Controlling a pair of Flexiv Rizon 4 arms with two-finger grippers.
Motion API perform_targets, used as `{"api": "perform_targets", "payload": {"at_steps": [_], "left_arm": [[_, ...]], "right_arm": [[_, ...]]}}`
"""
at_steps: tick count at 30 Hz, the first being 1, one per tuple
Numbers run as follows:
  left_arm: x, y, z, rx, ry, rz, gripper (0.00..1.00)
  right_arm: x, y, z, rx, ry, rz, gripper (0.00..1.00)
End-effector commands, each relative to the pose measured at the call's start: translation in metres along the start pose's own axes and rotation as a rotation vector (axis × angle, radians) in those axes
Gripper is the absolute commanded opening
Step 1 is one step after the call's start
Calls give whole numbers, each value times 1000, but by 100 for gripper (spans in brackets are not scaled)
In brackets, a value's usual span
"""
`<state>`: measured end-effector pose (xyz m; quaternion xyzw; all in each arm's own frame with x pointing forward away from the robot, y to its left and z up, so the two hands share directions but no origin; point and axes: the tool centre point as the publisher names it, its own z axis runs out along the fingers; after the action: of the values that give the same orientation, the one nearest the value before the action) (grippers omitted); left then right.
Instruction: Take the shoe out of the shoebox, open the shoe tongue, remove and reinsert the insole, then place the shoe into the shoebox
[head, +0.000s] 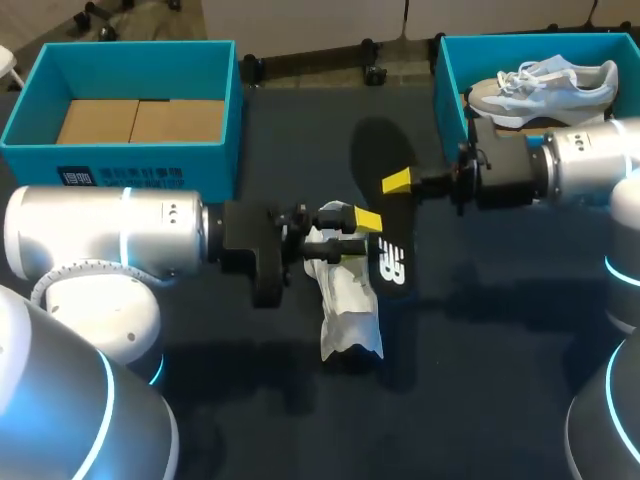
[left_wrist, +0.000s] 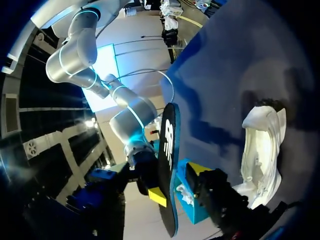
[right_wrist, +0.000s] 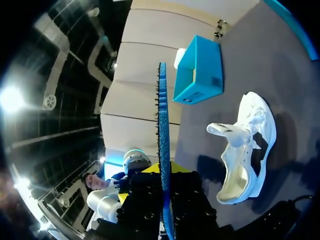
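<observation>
A white shoe (head: 347, 300) lies on the dark table, its opening facing my left gripper (head: 352, 215). That gripper hovers well above the shoe's upper end, open, with its yellow tips apart. The long black insole (head: 386, 225) hangs over the table right of the shoe. My right gripper (head: 400, 183) is shut on the insole's edge near its middle. In the right wrist view the insole (right_wrist: 163, 125) stands edge-on between the fingers, with the shoe (right_wrist: 246, 150) beyond it. In the left wrist view the insole (left_wrist: 168, 165) stands beside my yellow fingertip (left_wrist: 197, 169), not touching it.
A blue shoebox (head: 455, 80) at the back right holds a second grey-blue shoe (head: 545, 88). Another blue box (head: 215, 150) at the back left has cardboard in its bottom. Dark tabletop lies in front of the shoe.
</observation>
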<state>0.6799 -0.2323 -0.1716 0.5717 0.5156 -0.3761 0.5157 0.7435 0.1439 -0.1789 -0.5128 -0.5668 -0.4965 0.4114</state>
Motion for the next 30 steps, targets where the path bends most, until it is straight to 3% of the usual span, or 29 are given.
{"api": "perform_targets", "payload": {"at_steps": [1, 9, 21, 22, 30], "left_arm": [[-8, 2, -10, 10, 97, -6, 100], [-16, 16, -18, 0, 253, -47, 100], [-42, 25, -14, 155, 591, -118, 100], [-45, 26, -14, 183, 655, -112, 100], [-58, 40, -7, 217, 811, -97, 100]], "right_arm": [[-6, -4, -7, -6, 0, 10, 0], [-15, -6, -8, -13, 10, 22, 0], [-27, -10, -7, -3, 11, 35, 0], [-27, -10, -8, -2, 7, 36, 0], [-29, -10, -9, 9, -9, 37, 0]]}}
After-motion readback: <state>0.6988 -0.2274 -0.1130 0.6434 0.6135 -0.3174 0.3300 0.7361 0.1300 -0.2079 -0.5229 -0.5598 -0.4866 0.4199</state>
